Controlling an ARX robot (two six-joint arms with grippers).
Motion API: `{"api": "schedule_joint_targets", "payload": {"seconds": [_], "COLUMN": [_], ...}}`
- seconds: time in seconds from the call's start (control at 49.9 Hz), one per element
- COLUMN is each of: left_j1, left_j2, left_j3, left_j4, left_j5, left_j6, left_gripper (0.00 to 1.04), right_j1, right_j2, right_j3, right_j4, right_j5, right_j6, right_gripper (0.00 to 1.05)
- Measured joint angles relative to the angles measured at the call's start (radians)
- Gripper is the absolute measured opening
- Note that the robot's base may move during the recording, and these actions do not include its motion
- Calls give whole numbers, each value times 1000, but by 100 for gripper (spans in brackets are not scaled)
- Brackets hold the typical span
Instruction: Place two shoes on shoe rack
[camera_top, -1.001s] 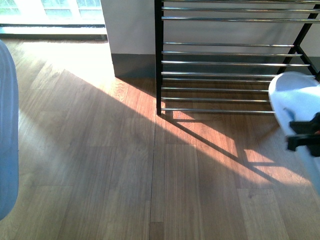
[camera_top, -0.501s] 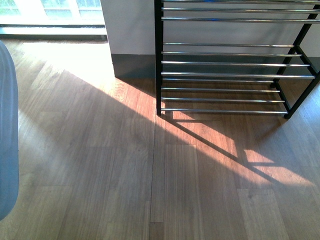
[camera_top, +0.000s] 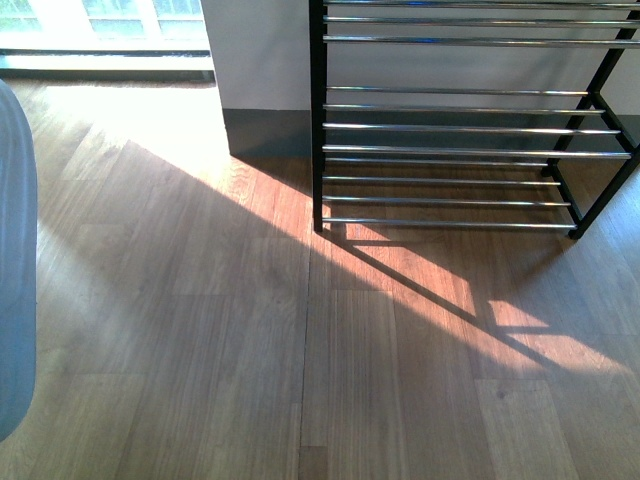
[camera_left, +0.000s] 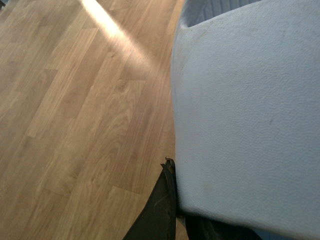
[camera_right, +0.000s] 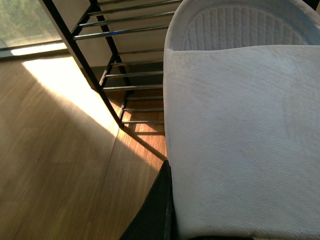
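Front view: shoe rack (camera_top: 470, 150) stands bare at upper right against the wall (camera_top: 260, 50), window (camera_top: 100, 20) upper left, sun across the plank floor (camera_top: 250, 330); left-hand slide (camera_top: 15, 260) hangs at the left edge, well apart from the rack. Left wrist view: left gripper (camera_left: 177, 215) is clamped on that slide's strap edge, and smooth rubber there may slip. Right wrist view: right gripper (camera_right: 172, 225) grips the right-hand slide (camera_right: 240, 140) near the rack, where I judge a sole could tip between the round bars.

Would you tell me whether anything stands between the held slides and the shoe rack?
Nothing visible does: only bare floor lies between the right slide, the left slide and the shoe rack.
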Motion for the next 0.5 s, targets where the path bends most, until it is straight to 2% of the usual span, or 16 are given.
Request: {"api": "schedule_joint_targets", "payload": {"seconds": [0.501], "left_j1": [0], "left_j2": [0], "left_j3": [0], "left_j4": [0], "left_j5": [0], "left_j6": [0], "left_gripper": [2], "right_j1": [0], "right_j2": [0], "right_j3": [0], "right_j4": [0], "right_j5": [0], "right_j6": [0], "right_gripper": [1]}}
